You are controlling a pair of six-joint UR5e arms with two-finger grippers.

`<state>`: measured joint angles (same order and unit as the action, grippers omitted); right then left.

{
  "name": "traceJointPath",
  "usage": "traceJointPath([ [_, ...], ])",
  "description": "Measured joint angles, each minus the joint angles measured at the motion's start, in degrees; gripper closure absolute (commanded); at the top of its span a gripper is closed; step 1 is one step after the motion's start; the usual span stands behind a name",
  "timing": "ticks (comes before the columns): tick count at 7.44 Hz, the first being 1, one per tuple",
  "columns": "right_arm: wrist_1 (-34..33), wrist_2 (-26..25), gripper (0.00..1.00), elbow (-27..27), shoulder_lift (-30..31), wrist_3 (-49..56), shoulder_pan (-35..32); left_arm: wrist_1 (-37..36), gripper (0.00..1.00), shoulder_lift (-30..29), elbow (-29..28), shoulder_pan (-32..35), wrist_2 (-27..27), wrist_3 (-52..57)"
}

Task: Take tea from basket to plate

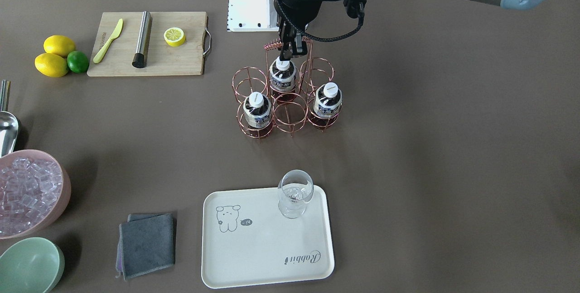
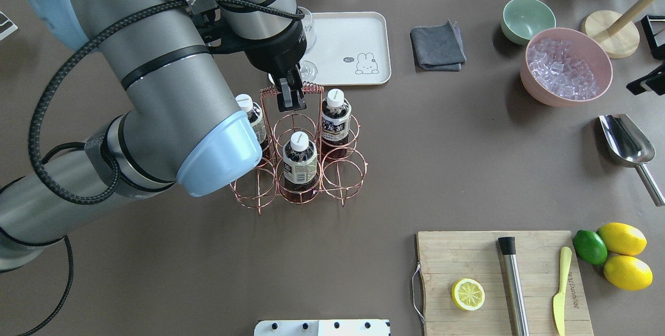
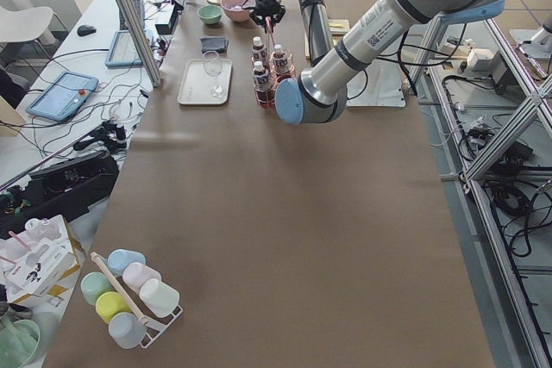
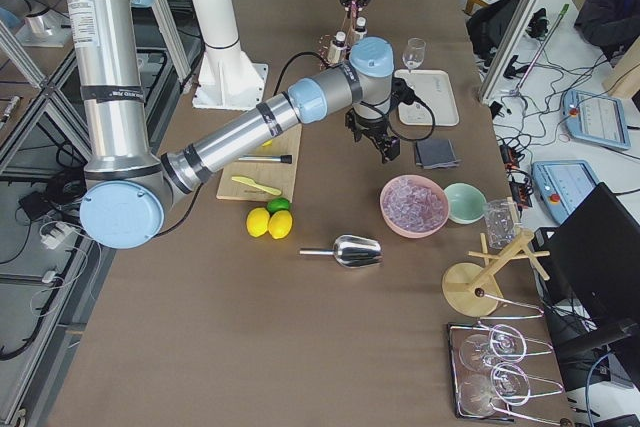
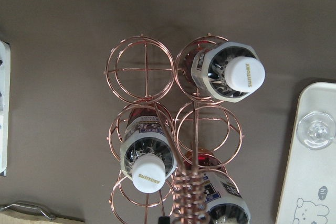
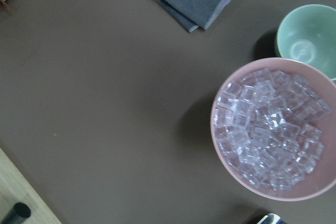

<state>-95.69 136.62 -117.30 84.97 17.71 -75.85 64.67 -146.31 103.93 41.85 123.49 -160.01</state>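
Observation:
Three tea bottles with white caps stand in the copper wire basket [image 2: 314, 87]: one [image 1: 282, 75] in the row nearest the robot, and two [image 1: 257, 109] [image 1: 328, 100] in the row towards the plate. My left gripper [image 1: 289, 55] hangs just above the basket at its coiled handle. Its fingers look shut, they hold the handle, and they stay clear of the caps. The cream plate [image 1: 267, 256] lies beyond the basket. My right gripper [image 4: 388, 154] hovers high over the bowl side of the table, and it is wide open.
A stemmed glass [image 1: 294, 193] stands on a corner of the plate. A grey cloth [image 1: 147, 243], a pink bowl of ice [image 1: 27, 193] and a green bowl [image 1: 29, 266] sit to one side. A cutting board [image 1: 149, 44] with a half lemon, lemons, a lime and a metal scoop [image 2: 626, 141] lie further off.

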Motion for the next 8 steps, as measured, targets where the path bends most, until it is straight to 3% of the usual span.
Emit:
traceJointPath([
  [2,0.3,1.4,0.0,-2.2,-2.5,-12.3,6.5,0.1,1.0,0.1,-0.4,-0.1,0.0,0.1],
  [5,1.7,0.0,0.0,-2.3,-8.6,-18.2,13.1,0.1,1.0,0.1,-0.3,-0.1,0.0,0.1],
  [8,10.4,-0.6,0.0,0.0,-12.0,-24.2,17.5,0.5,1.0,0.3,-0.7,-0.1,0.1,0.4],
])
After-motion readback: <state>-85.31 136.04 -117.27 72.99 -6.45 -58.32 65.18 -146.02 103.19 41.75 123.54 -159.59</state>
